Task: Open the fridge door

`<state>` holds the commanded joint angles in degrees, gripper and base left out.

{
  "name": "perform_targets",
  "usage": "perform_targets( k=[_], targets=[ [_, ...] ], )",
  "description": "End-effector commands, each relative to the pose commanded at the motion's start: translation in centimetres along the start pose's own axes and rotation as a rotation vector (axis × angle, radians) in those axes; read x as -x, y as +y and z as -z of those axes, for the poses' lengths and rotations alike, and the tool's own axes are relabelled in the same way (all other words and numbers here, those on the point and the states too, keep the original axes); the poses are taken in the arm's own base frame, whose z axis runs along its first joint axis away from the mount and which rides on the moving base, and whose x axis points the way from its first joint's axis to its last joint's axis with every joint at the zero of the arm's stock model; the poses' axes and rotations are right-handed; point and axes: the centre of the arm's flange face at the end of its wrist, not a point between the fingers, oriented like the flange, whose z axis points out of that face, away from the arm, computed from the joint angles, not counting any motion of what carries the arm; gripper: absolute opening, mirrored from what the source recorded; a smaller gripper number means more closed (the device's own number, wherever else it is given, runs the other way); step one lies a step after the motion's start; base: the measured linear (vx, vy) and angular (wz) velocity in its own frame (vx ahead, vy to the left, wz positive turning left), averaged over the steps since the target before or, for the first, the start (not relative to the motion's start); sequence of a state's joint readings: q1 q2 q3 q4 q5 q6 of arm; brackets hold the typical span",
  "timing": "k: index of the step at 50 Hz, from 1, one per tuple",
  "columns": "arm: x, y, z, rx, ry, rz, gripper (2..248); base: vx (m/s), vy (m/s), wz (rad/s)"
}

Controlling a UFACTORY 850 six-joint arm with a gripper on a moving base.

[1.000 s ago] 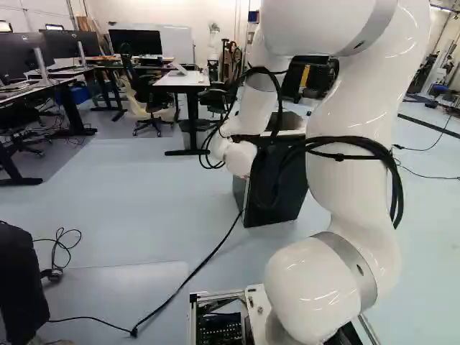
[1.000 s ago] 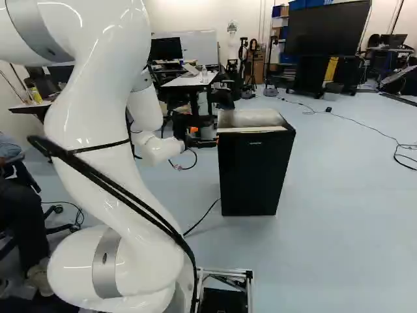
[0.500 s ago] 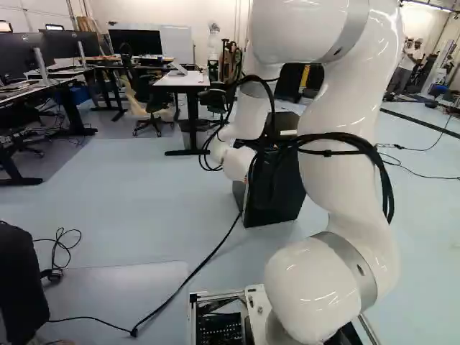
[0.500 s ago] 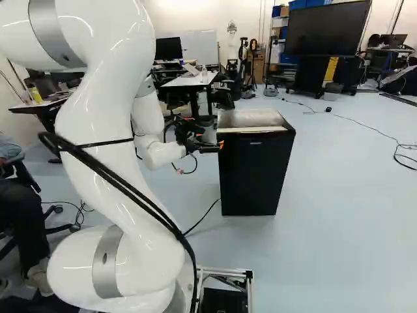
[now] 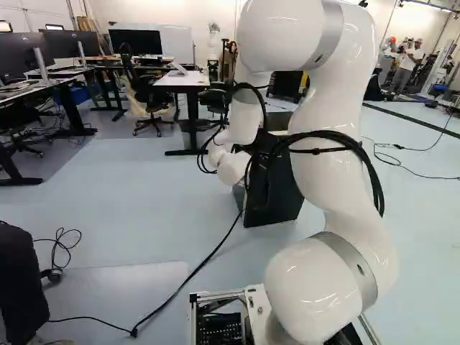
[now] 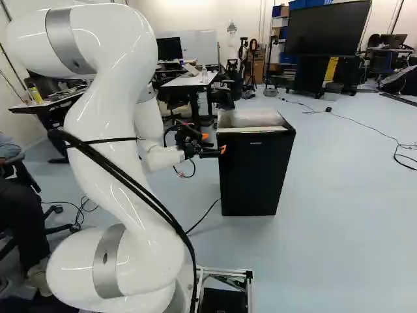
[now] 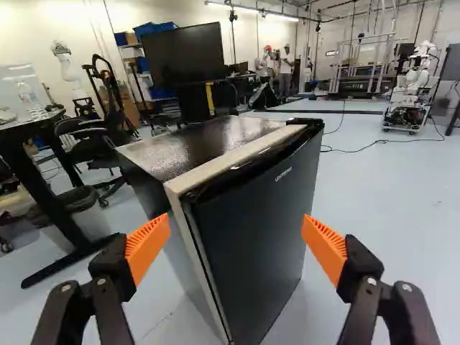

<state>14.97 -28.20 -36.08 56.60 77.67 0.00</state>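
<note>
Pincer (image 7: 236, 233) wide, empty | near upper front corner of fridge (image 6: 255, 173) | door (image 7: 251, 251) looks shut | spread presumably to catch door's side edge

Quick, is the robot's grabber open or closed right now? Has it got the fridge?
Gripper: open, its orange pads wide apart, holding nothing; the mini fridge is ahead, not gripped.
</note>
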Motion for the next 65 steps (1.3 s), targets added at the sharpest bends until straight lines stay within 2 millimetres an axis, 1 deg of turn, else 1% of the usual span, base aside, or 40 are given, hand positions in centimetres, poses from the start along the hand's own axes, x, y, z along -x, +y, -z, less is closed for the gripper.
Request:
perform_targets(
  k=[17, 36, 44, 65],
  targets=[
    [0.0, -0.8, 0.9, 0.028, 0.034, -0.011, 247, 0.000, 0.000, 0.000],
    [0.6, -3.2, 1.7, -0.013, 0.038, -0.018, 247, 0.000, 0.000, 0.000],
    [1.1, -4.2, 1.3, -0.019, 0.038, -0.019, 247, 0.000, 0.000, 0.000],
    [4.0, -6.1, -0.5, -0.014, 0.029, -0.003, 247, 0.000, 0.000, 0.000]
  ],
)
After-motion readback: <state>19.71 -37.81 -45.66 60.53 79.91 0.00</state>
